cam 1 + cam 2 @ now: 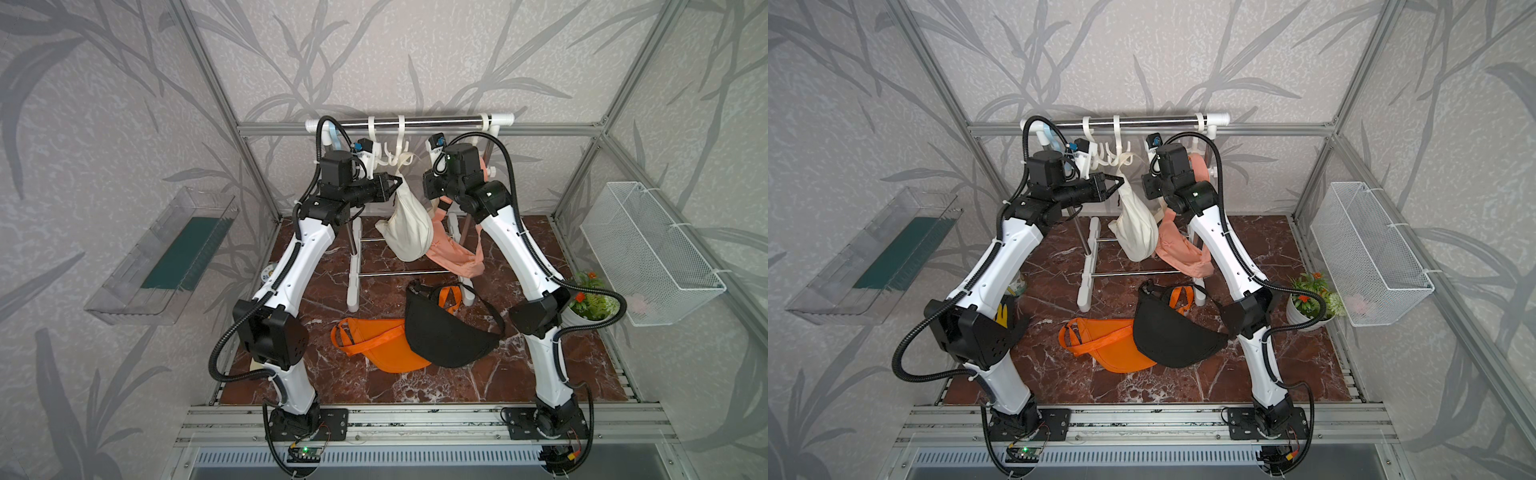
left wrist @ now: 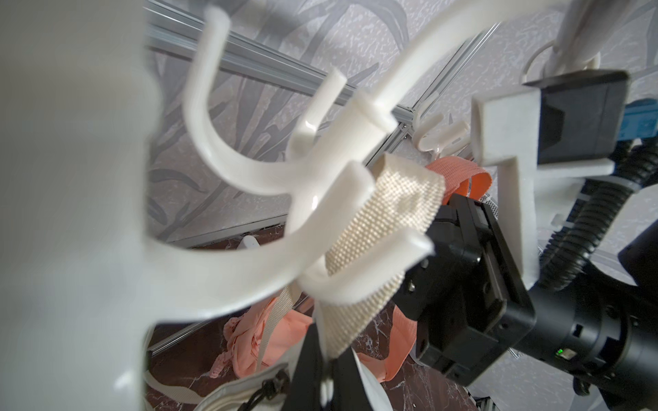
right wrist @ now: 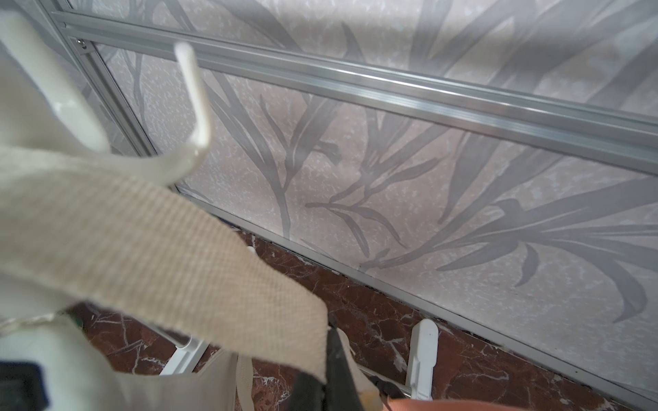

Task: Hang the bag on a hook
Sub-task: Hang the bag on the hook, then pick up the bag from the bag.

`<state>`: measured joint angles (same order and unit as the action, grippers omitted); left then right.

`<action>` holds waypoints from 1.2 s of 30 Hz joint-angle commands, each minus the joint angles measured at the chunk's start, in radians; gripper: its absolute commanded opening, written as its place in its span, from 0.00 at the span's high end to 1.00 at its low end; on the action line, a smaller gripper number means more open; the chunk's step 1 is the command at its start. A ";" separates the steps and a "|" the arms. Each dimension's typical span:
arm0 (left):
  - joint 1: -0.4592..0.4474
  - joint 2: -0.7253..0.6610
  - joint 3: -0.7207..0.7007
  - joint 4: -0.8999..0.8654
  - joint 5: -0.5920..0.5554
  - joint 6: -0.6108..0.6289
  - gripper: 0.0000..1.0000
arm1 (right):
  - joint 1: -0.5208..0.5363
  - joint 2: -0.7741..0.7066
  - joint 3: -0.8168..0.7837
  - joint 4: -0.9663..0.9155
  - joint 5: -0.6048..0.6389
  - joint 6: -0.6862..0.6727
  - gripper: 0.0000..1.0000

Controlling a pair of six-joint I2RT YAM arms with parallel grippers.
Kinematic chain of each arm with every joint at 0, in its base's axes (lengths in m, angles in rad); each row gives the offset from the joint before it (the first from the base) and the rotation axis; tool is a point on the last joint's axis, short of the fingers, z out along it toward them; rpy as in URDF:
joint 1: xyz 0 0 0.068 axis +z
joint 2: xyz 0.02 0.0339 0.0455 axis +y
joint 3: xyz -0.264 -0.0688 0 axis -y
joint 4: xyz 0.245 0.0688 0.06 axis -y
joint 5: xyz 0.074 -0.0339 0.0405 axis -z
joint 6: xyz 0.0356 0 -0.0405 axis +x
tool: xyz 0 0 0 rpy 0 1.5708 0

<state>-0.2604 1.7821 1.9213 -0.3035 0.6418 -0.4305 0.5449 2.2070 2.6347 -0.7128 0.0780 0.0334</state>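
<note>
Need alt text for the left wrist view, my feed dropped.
A cream webbing strap lies looped over a prong of a white plastic hook, with the left gripper shut on the strap just beneath. The right arm's black wrist is close beside; a peach bag hangs behind.

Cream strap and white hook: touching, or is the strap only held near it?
Touching. The left wrist view shows the cream strap looped through the white hook, lying against its curved prong with no gap.
</note>
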 commanded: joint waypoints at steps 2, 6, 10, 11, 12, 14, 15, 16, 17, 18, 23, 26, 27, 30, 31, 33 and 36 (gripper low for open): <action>0.006 -0.009 -0.023 -0.015 0.019 0.012 1.00 | 0.001 -0.013 -0.038 -0.021 -0.047 0.003 1.00; 0.007 -0.065 -0.095 0.018 0.028 0.048 0.75 | 0.003 -0.073 -0.123 0.007 -0.055 -0.001 0.79; 0.008 -0.141 -0.188 0.107 0.018 0.072 0.42 | 0.003 -0.144 -0.219 0.056 -0.056 -0.002 0.51; 0.008 -0.160 -0.211 0.132 0.019 0.080 0.39 | 0.003 -0.166 -0.243 0.060 -0.072 -0.008 0.47; 0.008 -0.186 -0.242 0.167 0.013 0.087 0.38 | 0.003 -0.193 -0.269 0.060 -0.088 -0.013 0.45; 0.009 -0.244 -0.309 0.244 -0.010 0.104 0.37 | 0.010 -0.266 -0.353 0.074 -0.095 -0.021 0.42; 0.008 -0.275 -0.343 0.275 -0.026 0.119 0.35 | 0.018 -0.320 -0.410 0.096 -0.089 -0.032 0.40; 0.009 -0.300 -0.369 0.293 -0.042 0.132 0.35 | 0.029 -0.373 -0.478 0.121 -0.075 -0.041 0.38; 0.009 -0.329 -0.392 0.307 -0.059 0.149 0.34 | 0.041 -0.446 -0.576 0.167 -0.048 -0.050 0.37; 0.009 -0.357 -0.414 0.314 -0.076 0.166 0.34 | 0.050 -0.534 -0.693 0.222 -0.014 -0.055 0.35; 0.011 -0.445 -0.502 0.347 -0.141 0.201 0.34 | 0.048 -0.825 -1.097 0.176 0.144 0.027 0.33; 0.015 -0.485 -0.545 0.370 -0.158 0.206 0.34 | 0.008 -0.915 -1.298 0.097 0.174 0.116 0.33; 0.015 -0.493 -0.558 0.378 -0.164 0.206 0.33 | -0.010 -0.938 -1.377 0.089 0.163 0.149 0.33; 0.016 -0.514 -0.585 0.392 -0.180 0.204 0.33 | -0.048 -0.966 -1.553 0.079 0.149 0.221 0.33; 0.016 -0.520 -0.591 0.393 -0.180 0.205 0.33 | -0.055 -0.966 -1.588 0.079 0.152 0.235 0.33; 0.018 -0.530 -0.602 0.399 -0.169 0.204 0.33 | -0.078 -0.962 -1.657 0.090 0.159 0.273 0.33; 0.018 -0.548 -0.627 0.443 -0.133 0.203 0.31 | -0.111 -0.940 -1.715 0.119 0.170 0.312 0.33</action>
<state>-0.2474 1.2743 1.3167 0.0681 0.4843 -0.2424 0.4591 1.2846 0.9260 -0.6147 0.2169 0.2649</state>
